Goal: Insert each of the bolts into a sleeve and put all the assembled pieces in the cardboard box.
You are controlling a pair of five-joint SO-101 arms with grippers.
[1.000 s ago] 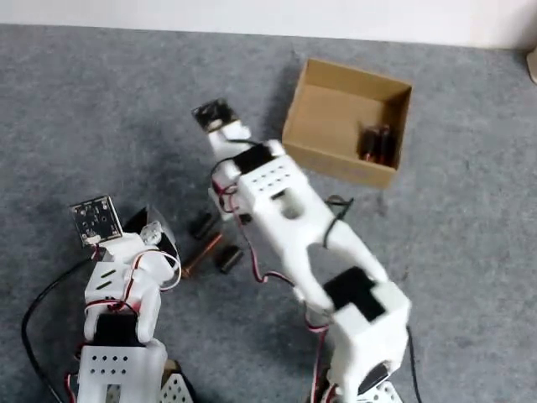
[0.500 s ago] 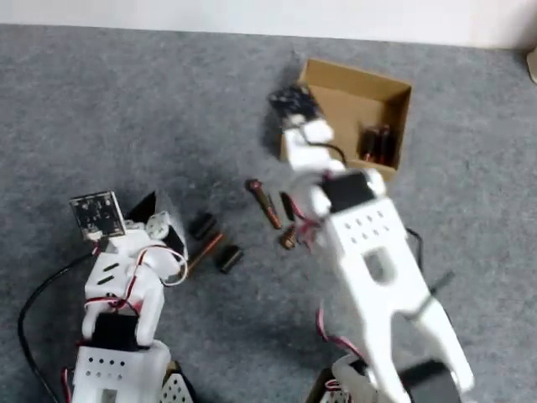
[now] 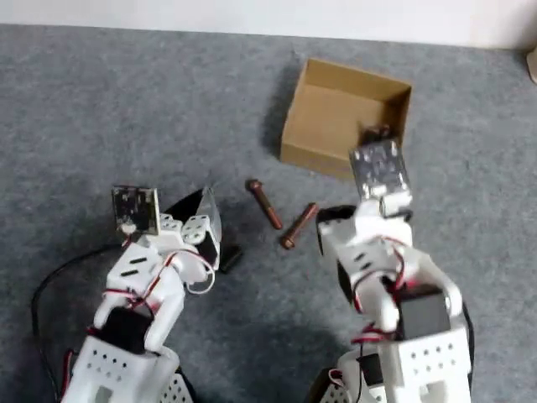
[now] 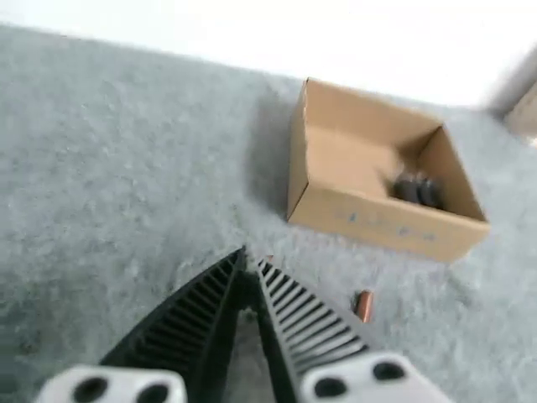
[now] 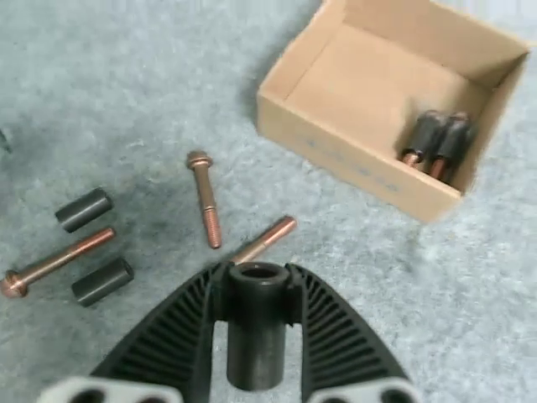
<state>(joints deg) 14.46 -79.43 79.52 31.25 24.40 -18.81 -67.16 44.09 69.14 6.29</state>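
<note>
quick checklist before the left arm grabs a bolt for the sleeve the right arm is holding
1. Sleeve secure in the right jaws: ok, clamped on both sides, open end facing outward.
2. Bolt available: ok, the nearest bolt lies loose on the carpet just ahead of the sleeve.
3. Left jaws free: ok, nothing is between them.
4. Left jaws ready to grasp: not ok, they are shut.
5. Room in the cardboard box: ok, two assembled pieces sit in one corner and the rest of the floor is bare.
6. Sleeve bore clear: cannot tell.
</note>
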